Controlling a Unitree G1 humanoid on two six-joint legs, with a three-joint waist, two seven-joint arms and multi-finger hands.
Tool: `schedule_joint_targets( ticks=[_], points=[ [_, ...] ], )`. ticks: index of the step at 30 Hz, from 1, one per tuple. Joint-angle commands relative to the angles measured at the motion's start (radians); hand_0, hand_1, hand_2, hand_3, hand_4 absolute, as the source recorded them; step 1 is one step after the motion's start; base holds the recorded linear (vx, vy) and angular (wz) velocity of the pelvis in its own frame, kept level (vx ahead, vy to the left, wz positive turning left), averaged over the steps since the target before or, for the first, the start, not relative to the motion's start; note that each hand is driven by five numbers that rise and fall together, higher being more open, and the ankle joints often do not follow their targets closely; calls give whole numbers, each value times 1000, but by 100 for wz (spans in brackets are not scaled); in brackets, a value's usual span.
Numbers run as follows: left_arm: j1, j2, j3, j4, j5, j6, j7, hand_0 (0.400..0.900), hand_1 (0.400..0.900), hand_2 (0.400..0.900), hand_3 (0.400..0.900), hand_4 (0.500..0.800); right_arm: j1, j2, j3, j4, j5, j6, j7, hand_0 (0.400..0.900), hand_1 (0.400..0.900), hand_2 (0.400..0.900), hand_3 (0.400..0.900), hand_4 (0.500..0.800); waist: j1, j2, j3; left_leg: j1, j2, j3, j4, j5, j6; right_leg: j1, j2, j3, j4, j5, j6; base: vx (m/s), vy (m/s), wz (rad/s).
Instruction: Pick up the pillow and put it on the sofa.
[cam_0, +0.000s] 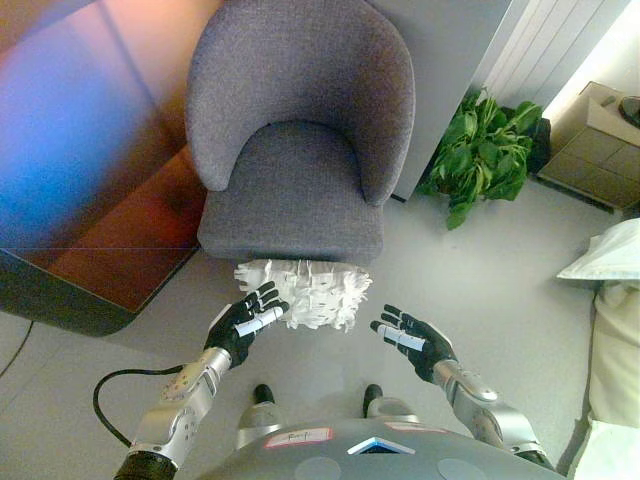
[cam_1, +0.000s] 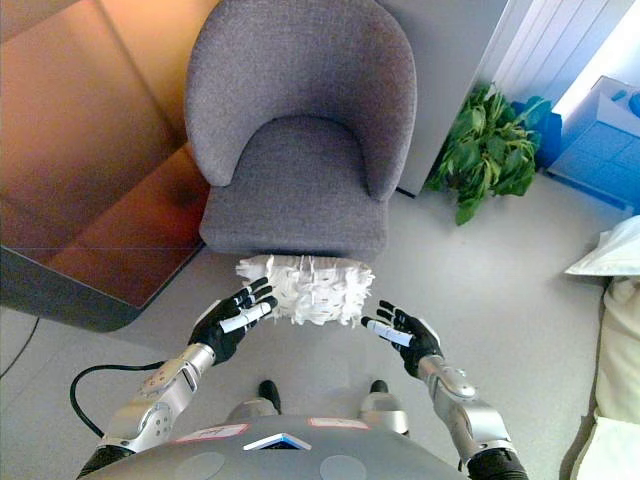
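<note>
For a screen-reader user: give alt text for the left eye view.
A white shaggy pillow lies on the floor against a grey fabric armchair; the open left hand hovers over its edge, the open right hand hovers nearby. A green plant stands right.

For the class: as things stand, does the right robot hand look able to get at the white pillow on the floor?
Probably yes. The right robot hand is open beside the pillow, with only bare floor between them. The armchair stands behind the pillow, off that path.
</note>
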Motion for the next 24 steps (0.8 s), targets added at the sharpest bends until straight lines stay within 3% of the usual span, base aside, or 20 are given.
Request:
schedule_joint_targets(
  ticks=[1, 6, 24],
  points=[
    [-91, 19, 56, -81, 7, -58, -14, 900, 900, 900, 900, 800, -71, -41, -35, -84, 22, -67, 1, 900, 900, 900, 900, 800, 4, 11, 2, 81, -35, 31, 15, -101, 41, -14, 19, -1, 3, 16, 11, 0, 0, 0],
    [-88, 22, 55, -87, -4, -61, -45, 900, 900, 900, 900, 800, -65, -43, -31, -92, 15, -61, -1, 900, 900, 900, 900, 800, 2, 10, 1, 83, -35, 31, 14, -100, 41, -14, 22, 1, 3, 16, 10, 0, 0, 0],
    [-83, 28, 42, -89, 2, -56, -50, 900, 900, 900, 900, 800, -67, -52, -29, -98, -20, -59, -35, 900, 900, 900, 900, 800, 3, 10, 17, 82, -18, 31, 24, -95, 34, -10, 37, 3, 3, 4, -4, -2, -31, 0]
  ],
)
